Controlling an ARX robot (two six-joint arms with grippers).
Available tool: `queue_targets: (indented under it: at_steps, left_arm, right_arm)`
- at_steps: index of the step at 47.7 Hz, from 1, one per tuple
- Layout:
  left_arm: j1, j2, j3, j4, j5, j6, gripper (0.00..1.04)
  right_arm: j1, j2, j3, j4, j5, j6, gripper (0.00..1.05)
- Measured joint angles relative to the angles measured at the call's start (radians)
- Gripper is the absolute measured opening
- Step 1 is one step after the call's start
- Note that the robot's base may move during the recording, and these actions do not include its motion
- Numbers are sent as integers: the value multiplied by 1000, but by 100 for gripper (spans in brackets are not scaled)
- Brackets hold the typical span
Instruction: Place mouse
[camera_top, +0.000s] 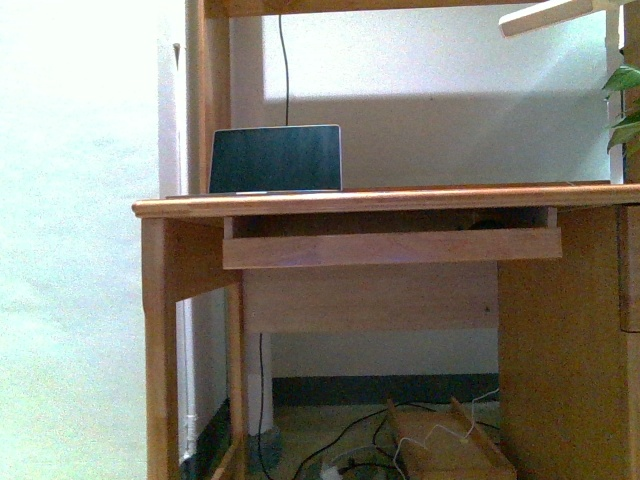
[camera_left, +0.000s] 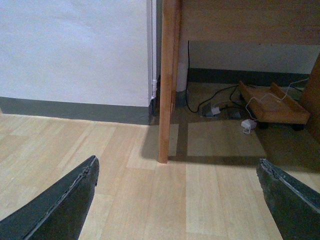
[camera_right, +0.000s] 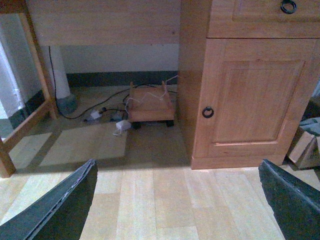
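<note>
Left claw (camera_left: 177, 162): fingers spread wide, nothing between them, hanging low over the wood floor (camera_left: 125, 200). Right claw (camera_right: 178, 162): likewise wide open, holding nothing.

Beyond the left claw: the counter's leg (camera_left: 167, 75) stands on the floor. Beyond the right claw: a cabinet door (camera_right: 250, 95) with a ring pull. Further back, under the counter: a low wooden trolley (camera_right: 150, 105) among loose cables, near the skirting.

Front view: a pull-out tray (camera_top: 390, 248) hangs just under the counter (camera_top: 380, 200). The mouse (camera_top: 487, 224) is on the tray, right part; only its dark top shows above the tray's front rail. A laptop (camera_top: 275, 158) stands on the counter's left part, well apart from the mouse, wall (camera_top: 450, 60) behind it.
</note>
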Motion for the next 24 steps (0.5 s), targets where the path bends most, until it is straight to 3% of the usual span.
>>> queue_targets:
  at_steps: [24]
  left_arm:
    - [0,0,0,0,0,0,97]
  right_arm:
    - [0,0,0,0,0,0,97]
